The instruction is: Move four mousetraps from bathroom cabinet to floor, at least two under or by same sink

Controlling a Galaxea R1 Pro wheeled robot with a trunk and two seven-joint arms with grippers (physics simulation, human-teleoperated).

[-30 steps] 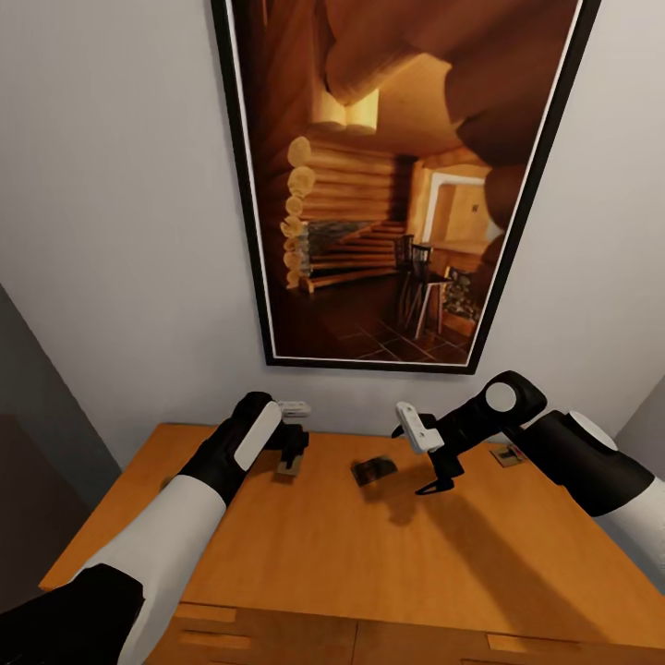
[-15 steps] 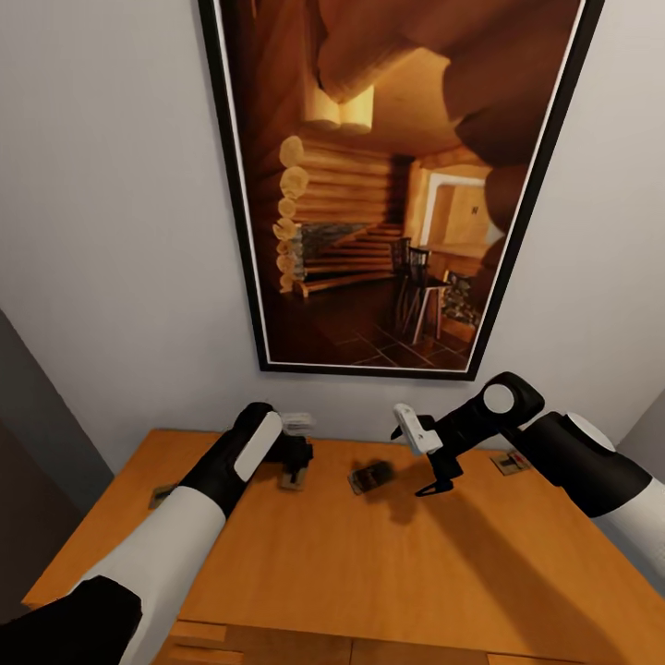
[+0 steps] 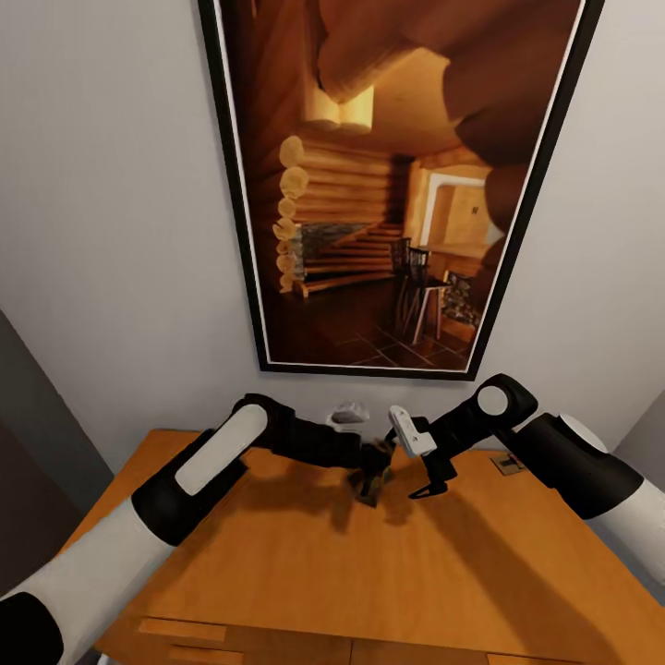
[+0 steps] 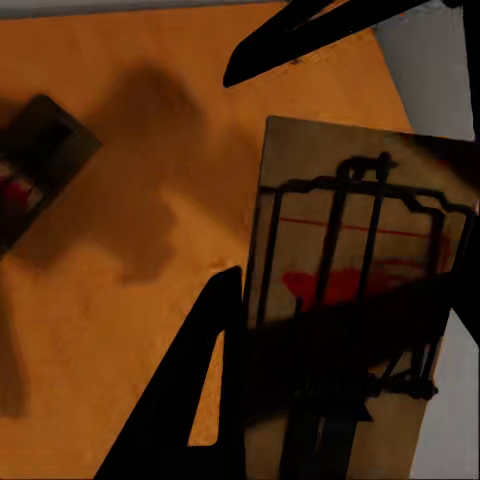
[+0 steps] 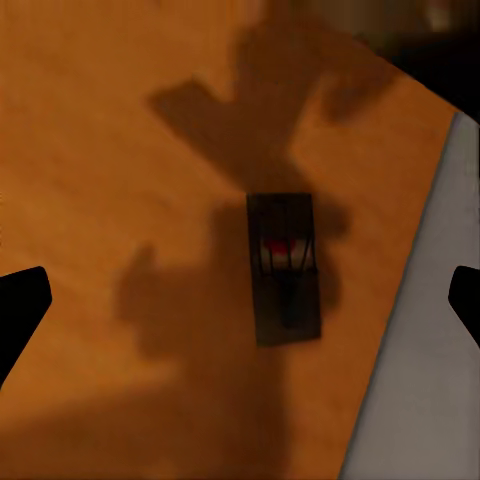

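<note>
Left arm reaches across, its tool (image 3: 374, 471) clamped on a mousetrap (image 4: 350, 300); right tool (image 3: 427, 480) hangs spread beside it.

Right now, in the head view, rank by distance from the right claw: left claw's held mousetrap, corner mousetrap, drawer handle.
1. Held mousetrap, just to its left.
2. Corner mousetrap, back right.
3. Drawer handle, front left.

Home interior, simulated render.
Orange-brown wooden cabinet (image 3: 305, 554) w/ drawers, plain grey wall (image 3: 111, 231) beyond the pincers, big black-framed picture (image 3: 388, 185) of a log-cabin room hung above them.
</note>
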